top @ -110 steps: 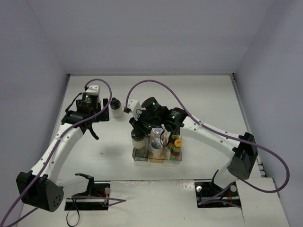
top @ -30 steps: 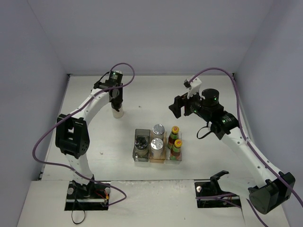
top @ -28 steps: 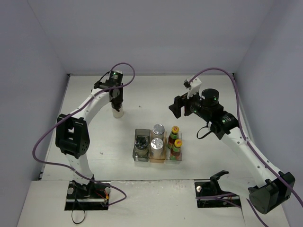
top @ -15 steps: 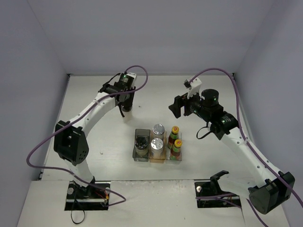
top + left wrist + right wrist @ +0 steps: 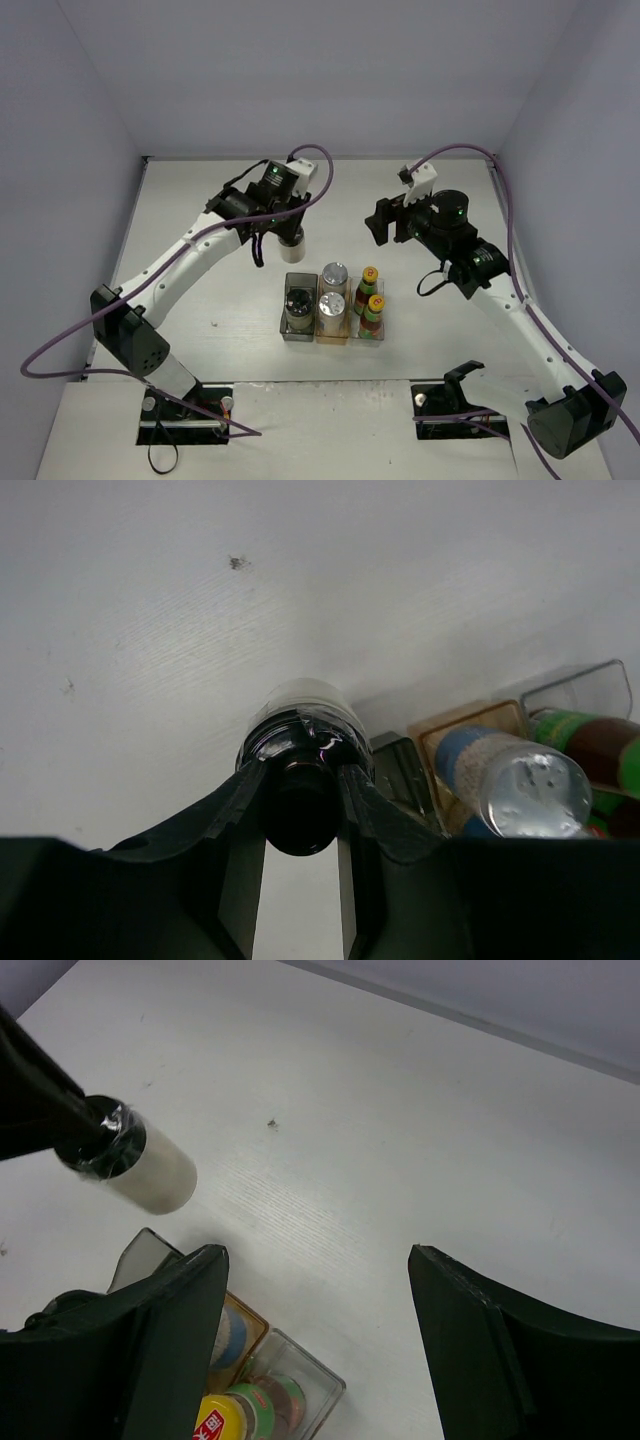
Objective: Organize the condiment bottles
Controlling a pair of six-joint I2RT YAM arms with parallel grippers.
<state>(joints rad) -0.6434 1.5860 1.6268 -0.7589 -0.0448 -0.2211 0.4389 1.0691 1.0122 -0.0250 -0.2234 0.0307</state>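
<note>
A pale condiment bottle with a black cap hangs off the table with my left gripper shut on its cap. In the top view this bottle is just behind the grey bin, which holds one black-capped bottle. The amber bin holds two silver-capped bottles. The clear bin holds two dark bottles with yellow-red caps. My right gripper hangs open and empty behind the bins to the right, and its wrist view shows the held bottle at the left.
The three bins stand side by side at the table's middle. Grey walls close in the back and both sides. The silver-capped bottle and a dark bottle lie close to the right of my left gripper.
My left gripper has carried the black-capped bottle from the back left rightward and nearer, to just behind the grey bin. The right arm has risen and moved to the back right, its gripper opening.
</note>
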